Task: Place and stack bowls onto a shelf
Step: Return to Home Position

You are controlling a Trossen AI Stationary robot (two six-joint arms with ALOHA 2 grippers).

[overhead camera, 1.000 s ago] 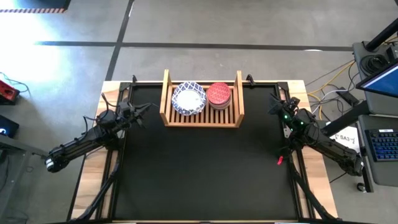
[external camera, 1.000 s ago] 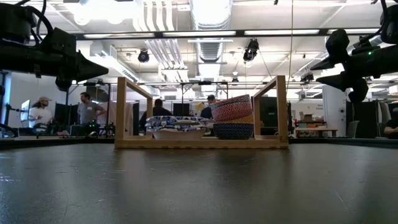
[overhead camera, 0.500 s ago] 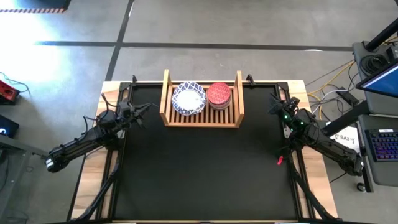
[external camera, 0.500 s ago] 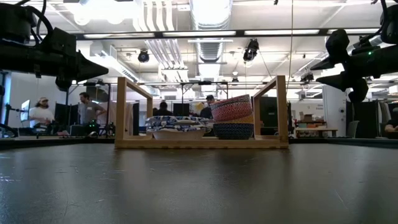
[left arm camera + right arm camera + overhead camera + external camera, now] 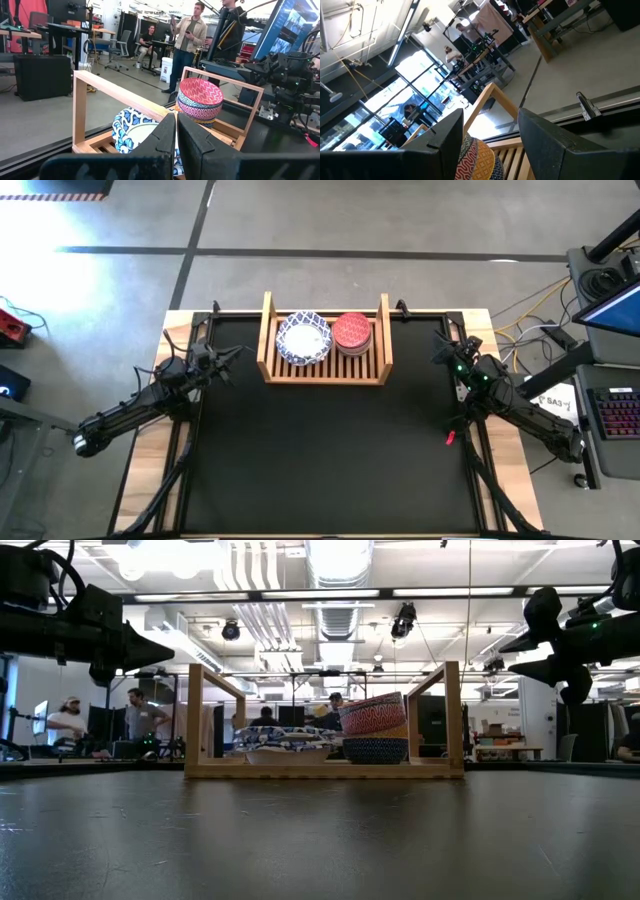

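The wooden shelf (image 5: 325, 372) stands at the table's far edge, and all the bowls I can see are in it. A stack of white bowls with blue patterned rims (image 5: 303, 338) sits on its left half. On its right half is a stack of smaller bowls with a red one on top (image 5: 351, 332); in the low view this stack (image 5: 374, 728) stands taller than the white one (image 5: 285, 745). My left gripper (image 5: 236, 354) hovers shut, left of the shelf, its fingertips (image 5: 176, 120) pointing at the bowls. My right gripper (image 5: 437, 352) hovers open, right of the shelf (image 5: 498, 101).
The black mat (image 5: 320, 450) in front of the shelf is open room. Wooden table edges and dark frame rails run along both sides. A desk with a keyboard (image 5: 612, 415) and cables stand beyond the right edge. People (image 5: 187, 40) stand and sit in the room behind.
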